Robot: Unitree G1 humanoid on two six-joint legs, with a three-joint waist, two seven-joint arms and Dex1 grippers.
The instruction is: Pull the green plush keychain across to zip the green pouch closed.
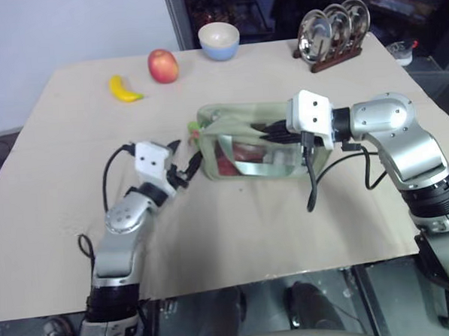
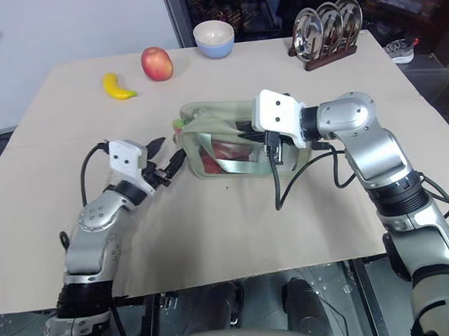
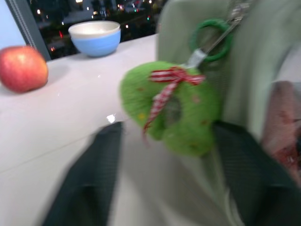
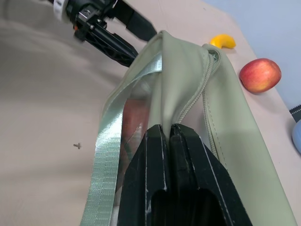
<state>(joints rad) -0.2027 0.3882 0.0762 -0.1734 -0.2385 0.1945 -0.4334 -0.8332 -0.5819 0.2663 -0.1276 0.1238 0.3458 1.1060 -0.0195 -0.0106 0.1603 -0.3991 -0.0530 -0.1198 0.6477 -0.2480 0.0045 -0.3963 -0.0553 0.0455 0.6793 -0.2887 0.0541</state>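
Two robot arms are working on a green pouch (image 1: 261, 147) in the middle of a tan table (image 1: 235, 235), one bracing it and one reaching for its zipper charm.

The right gripper (image 4: 170, 136) is pinching the pouch's top fabric beside the zipper seam, fingers pressed together. The left gripper (image 1: 185, 167) is hovering at the pouch's left end with its fingers apart, straddling the green plush keychain (image 3: 169, 106) without clamping it yet. The keychain is hanging from a green ring at that end. To do this well, the left fingers should be closing around the charm's body, then pulling along the zipper line towards the right gripper while the right hand is holding the fabric taut. The zipper slider itself is hard to make out, and the left fingers are blurred, so contact is possibly closer than it looks.
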